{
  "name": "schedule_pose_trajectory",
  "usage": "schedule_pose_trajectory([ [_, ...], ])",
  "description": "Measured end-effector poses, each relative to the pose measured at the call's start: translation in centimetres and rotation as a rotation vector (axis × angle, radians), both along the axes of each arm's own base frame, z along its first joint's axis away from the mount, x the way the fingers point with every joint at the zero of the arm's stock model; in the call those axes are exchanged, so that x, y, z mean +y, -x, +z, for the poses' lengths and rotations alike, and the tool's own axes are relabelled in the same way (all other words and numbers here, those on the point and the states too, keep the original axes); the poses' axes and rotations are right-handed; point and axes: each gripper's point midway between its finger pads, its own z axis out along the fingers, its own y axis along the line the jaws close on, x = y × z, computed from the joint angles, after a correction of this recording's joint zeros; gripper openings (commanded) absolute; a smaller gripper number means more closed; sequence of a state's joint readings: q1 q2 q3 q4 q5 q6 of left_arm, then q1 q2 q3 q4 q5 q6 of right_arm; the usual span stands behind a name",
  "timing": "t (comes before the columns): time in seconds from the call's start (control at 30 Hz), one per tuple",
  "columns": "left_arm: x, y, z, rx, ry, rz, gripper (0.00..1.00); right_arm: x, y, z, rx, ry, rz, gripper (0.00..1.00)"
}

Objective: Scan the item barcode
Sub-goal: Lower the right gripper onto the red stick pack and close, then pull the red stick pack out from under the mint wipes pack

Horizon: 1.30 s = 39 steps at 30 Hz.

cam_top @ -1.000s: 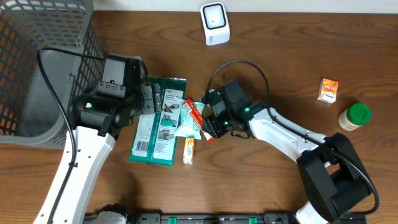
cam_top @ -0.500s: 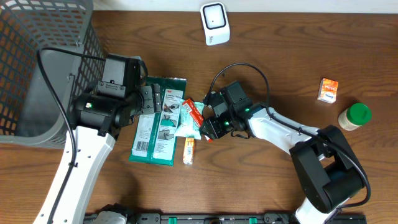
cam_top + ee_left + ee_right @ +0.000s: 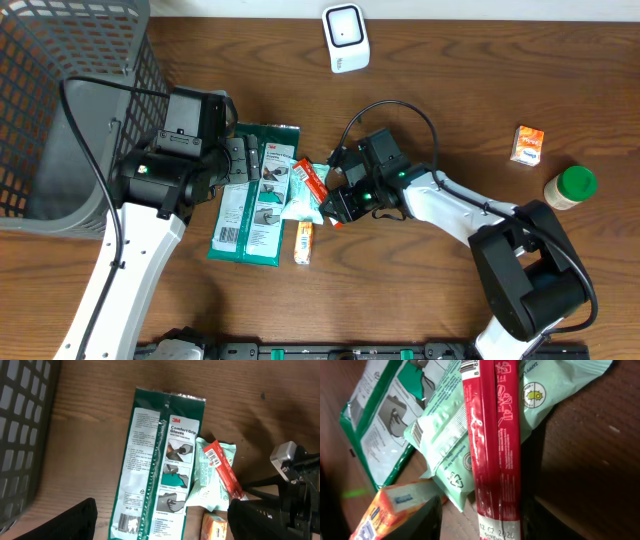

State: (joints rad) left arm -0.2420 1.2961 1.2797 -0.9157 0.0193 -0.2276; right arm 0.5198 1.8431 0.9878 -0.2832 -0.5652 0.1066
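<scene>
A red stick packet lies across a mint-green pouch in the pile at mid-table. My right gripper is open and straddles the stick's lower end. The stick rests against the right finger, with a gap to the left finger. From overhead, the right gripper sits at the red stick. My left gripper hangs wide open above a green 3M glove packet and holds nothing. The packet's barcode faces up. A white scanner stands at the table's far edge.
A small orange box lies just in front of the pile. A grey mesh basket fills the far left corner. At the right are another orange box and a green-lidded jar.
My right gripper has turned slightly at the red stick, which still lies on the pouch. The left arm and the other items have not moved.
</scene>
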Motion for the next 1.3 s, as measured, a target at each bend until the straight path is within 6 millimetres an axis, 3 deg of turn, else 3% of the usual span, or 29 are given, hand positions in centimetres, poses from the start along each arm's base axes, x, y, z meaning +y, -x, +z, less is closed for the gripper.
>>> schedule_pose_trajectory([
  [0.1, 0.0, 0.0, 0.0, 0.000, 0.000, 0.000, 0.84, -0.3, -0.2, 0.1, 0.005, -0.012, -0.005, 0.49],
  [0.27, 0.0, 0.0, 0.0, 0.000, 0.000, 0.000, 0.84, -1.7, -1.7, 0.3, -0.012, -0.028, -0.040, 0.70],
  [0.33, 0.0, 0.0, 0.0, 0.000, 0.000, 0.000, 0.84, -2.3, -2.6, 0.6, -0.026, -0.047, -0.056, 0.59],
  [0.37, 0.0, 0.0, 0.0, 0.000, 0.000, 0.000, 0.84, -2.7, -3.1, 0.7, -0.034, -0.051, -0.068, 0.99],
  [0.53, 0.0, 0.0, 0.0, 0.000, 0.000, 0.000, 0.84, -4.4, -3.7, 0.1, 0.010, -0.016, -0.156, 0.99],
  [0.63, 0.0, 0.0, 0.0, 0.000, 0.000, 0.000, 0.84, -4.3, -3.6, 0.3, 0.022, -0.030, -0.153, 0.98],
  [0.7, 0.0, 0.0, 0.0, 0.000, 0.000, 0.000, 0.84, -4.0, -3.3, 0.5, 0.028, -0.050, -0.137, 0.90],
  [0.73, 0.0, 0.0, 0.0, 0.000, 0.000, 0.000, 0.84, -3.9, -3.2, 0.6, 0.031, -0.058, -0.130, 0.81],
  [0.83, 0.0, 0.0, 0.0, -0.001, 0.000, 0.000, 0.84, -3.6, -2.9, 0.9, 0.040, -0.091, -0.103, 0.32],
  [0.87, 0.0, 0.0, 0.0, 0.000, 0.000, 0.000, 0.84, -3.5, -2.8, 0.8, 0.049, -0.100, -0.100, 0.28],
  [1.0, 0.0, 0.0, 0.0, 0.000, 0.000, 0.000, 0.84, -3.6, -2.5, -0.7, 0.099, -0.118, -0.095, 0.44],
  [1.3, 0.0, 0.0, 0.0, 0.000, 0.000, 0.000, 0.84, -1.2, -1.7, -1.0, 0.163, -0.335, 0.011, 0.43],
])
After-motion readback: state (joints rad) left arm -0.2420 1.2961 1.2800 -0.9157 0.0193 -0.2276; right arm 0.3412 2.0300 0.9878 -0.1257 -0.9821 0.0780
